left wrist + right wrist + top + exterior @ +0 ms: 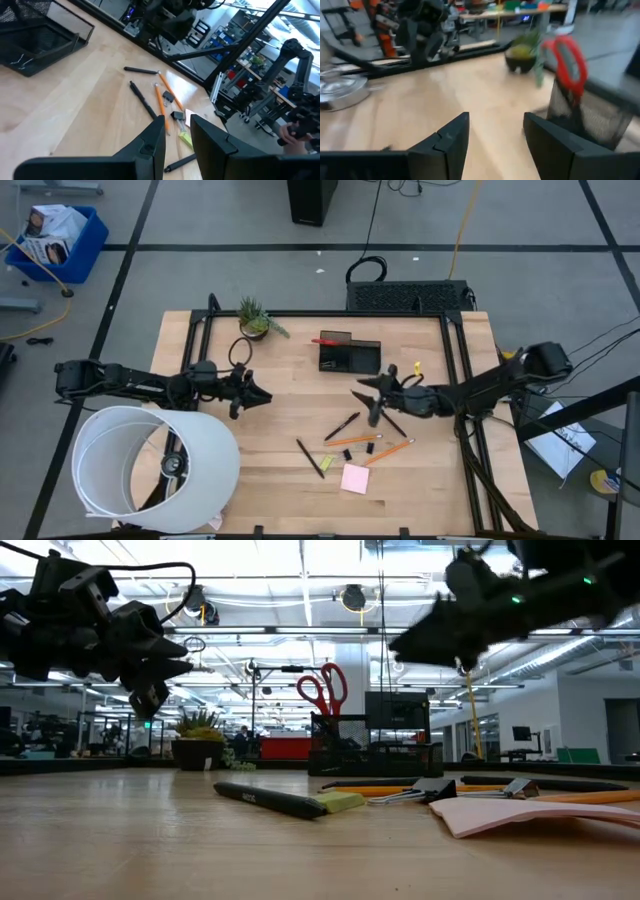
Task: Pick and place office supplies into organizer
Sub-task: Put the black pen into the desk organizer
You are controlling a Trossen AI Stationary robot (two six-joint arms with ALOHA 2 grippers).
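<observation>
1. High view — the left gripper hangs over bare worktop, left of centre; its fingers look close together and carry nothing. The right gripper sits just below the organizer, fingers apart and empty. Red-handled scissors stand in the organizer's rear compartment. Loose on the worktop in front: black pens, orange pencils, a pink sticky-note pad and a small yellow-green piece. A potted plant stands at the back left; a large white cylinder fills the front left corner.

2. Low view — both grippers are clear of the worktop, touching nothing. The scissors' red handles rise above the organizer; a black pen with the yellow-green piece at its end lies nearest, the pink pad to one side.

3. Left wrist view — the left fingers stand a narrow gap apart, nothing between them; pens and pencils lie beyond.

4. Right wrist view — the right fingers are spread wide and empty; the organizer with its scissors is just ahead, the plant behind.
</observation>
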